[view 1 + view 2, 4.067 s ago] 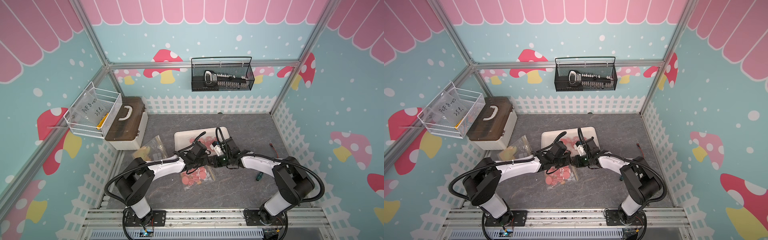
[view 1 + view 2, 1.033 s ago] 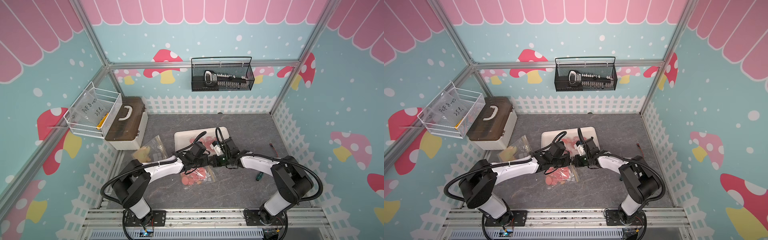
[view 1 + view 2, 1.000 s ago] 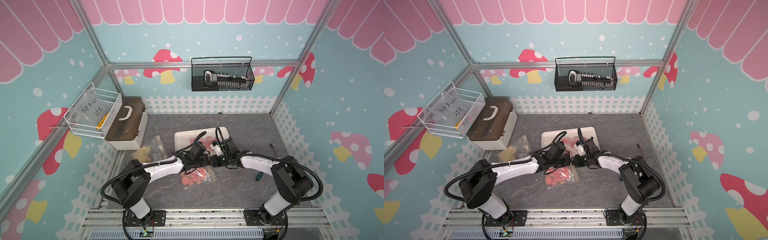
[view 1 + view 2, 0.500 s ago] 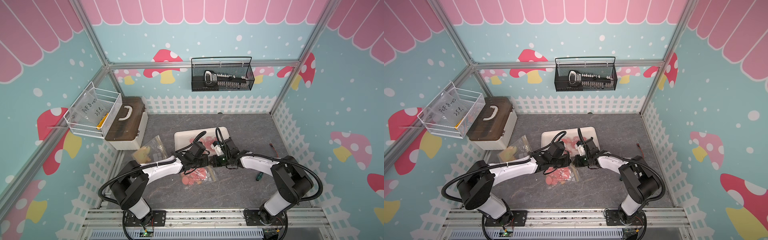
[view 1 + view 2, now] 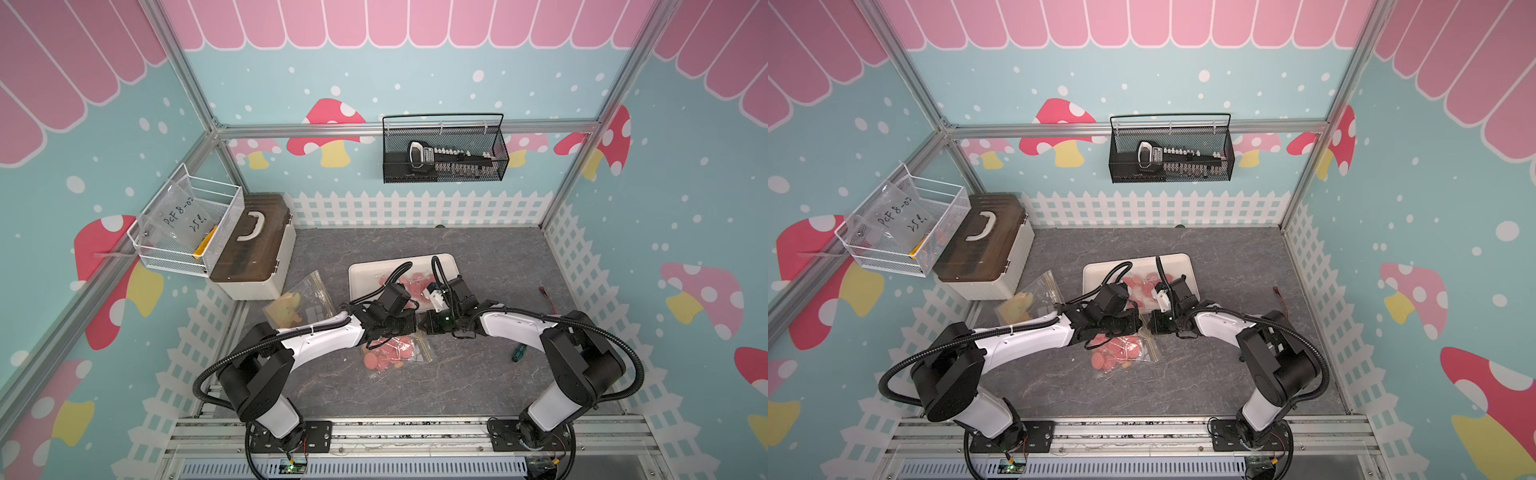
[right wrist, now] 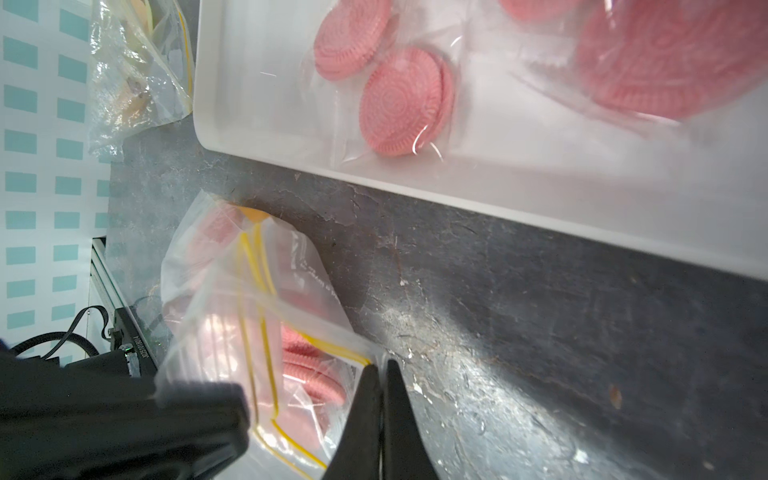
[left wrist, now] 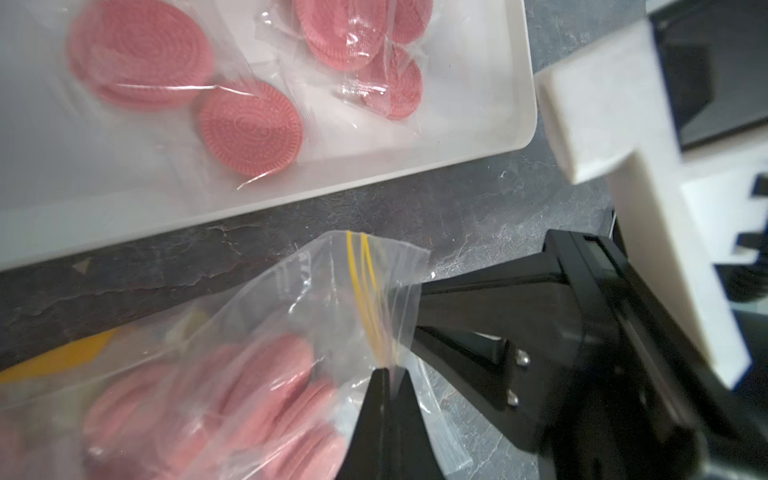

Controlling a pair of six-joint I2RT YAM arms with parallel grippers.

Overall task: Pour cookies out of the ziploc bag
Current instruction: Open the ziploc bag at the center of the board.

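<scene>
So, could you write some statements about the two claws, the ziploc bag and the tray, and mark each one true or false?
1. The left claw and the right claw are both shut on the edge of the ziploc bag. True.
2. The ziploc bag is empty. False: pink cookies are inside it.
3. Wrapped pink cookies lie in the white tray. True.
4. The ziploc bag lies in the white tray. False: it is outside it, over the grey table.
</scene>
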